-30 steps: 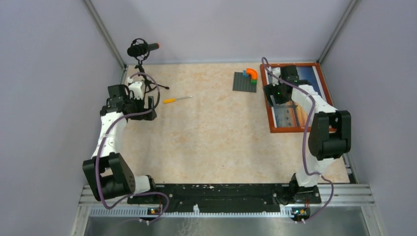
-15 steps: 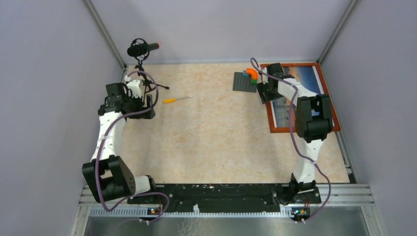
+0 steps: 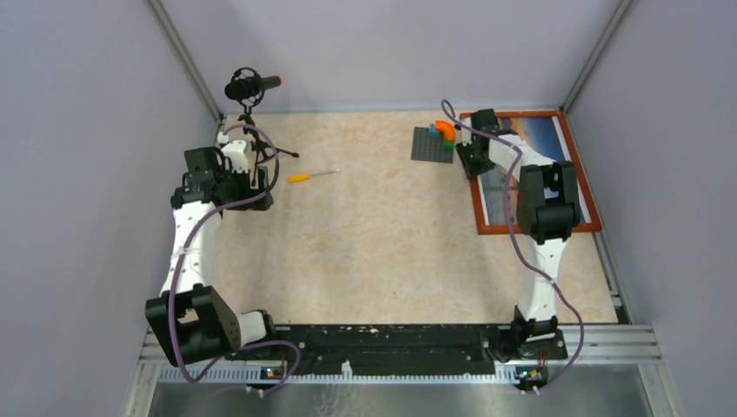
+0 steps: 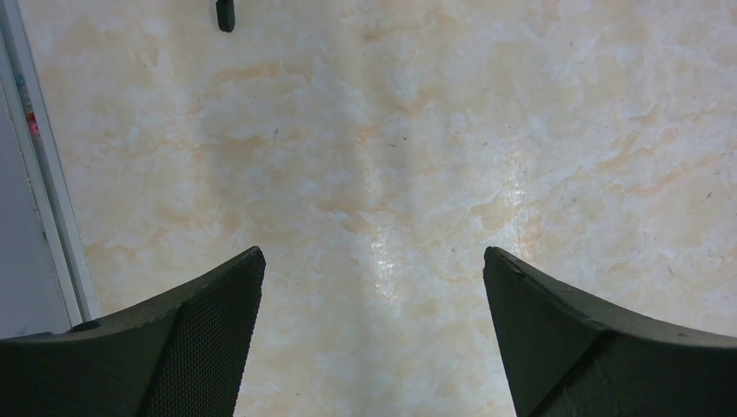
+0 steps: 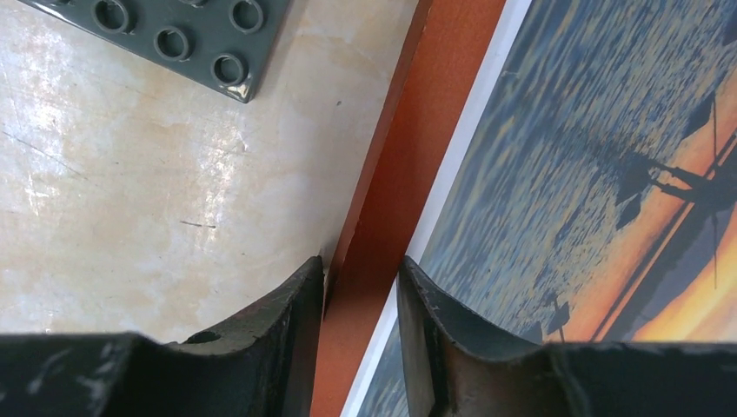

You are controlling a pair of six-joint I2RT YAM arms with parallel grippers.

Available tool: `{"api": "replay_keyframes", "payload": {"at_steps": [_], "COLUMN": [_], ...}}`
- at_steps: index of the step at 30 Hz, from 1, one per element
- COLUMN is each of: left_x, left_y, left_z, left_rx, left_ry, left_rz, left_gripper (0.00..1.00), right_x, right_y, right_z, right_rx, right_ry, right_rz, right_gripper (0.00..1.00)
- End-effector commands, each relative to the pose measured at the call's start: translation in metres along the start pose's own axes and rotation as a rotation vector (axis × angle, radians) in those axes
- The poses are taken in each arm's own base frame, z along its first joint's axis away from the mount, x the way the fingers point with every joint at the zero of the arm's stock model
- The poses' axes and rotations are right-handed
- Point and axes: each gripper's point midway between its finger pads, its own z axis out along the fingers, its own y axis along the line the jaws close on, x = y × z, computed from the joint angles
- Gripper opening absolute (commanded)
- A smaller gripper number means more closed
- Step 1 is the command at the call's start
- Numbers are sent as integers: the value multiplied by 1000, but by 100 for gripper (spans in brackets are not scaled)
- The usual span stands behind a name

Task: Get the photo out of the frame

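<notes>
Right jaws narrowed onto frame, its border between them

Plain lilac-grey walls close in three sides. The tabletop is beige and marble-patterned, softly glossy under the light.

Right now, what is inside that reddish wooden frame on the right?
A sunset photo: blue water, orange sky, dark figures, white edge. From above, the right arm hides part of it; the back of the frame cannot be seen.
</notes>
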Motion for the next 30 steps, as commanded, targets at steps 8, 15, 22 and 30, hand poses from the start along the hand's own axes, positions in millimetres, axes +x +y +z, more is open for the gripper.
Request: {"api": "replay_keyframes", "payload": {"at_steps": [8,15,22,30], "left_x": [-15,-19,-23,-27], "left_y": [-8,-12,-12,-16], "left_z": [-7,-3,-4,-6], "left_rx": [28,54,57,77], "left_ry": [-55,-60,-73,-81], "left_rz": [3,-8,-7,-6], "left_gripper": [99,99,99,99], "right_x": [82,100,100,104], "right_y": [74,107,149,195], "right_z": [-24,-35,-39,-43], "right_rx": [-239,-276,-317,-363], "right_ry": [156,163,134,112], "right_rz": [-215,-362,-590,-772], "right_gripper": [21,16,14,13]}}
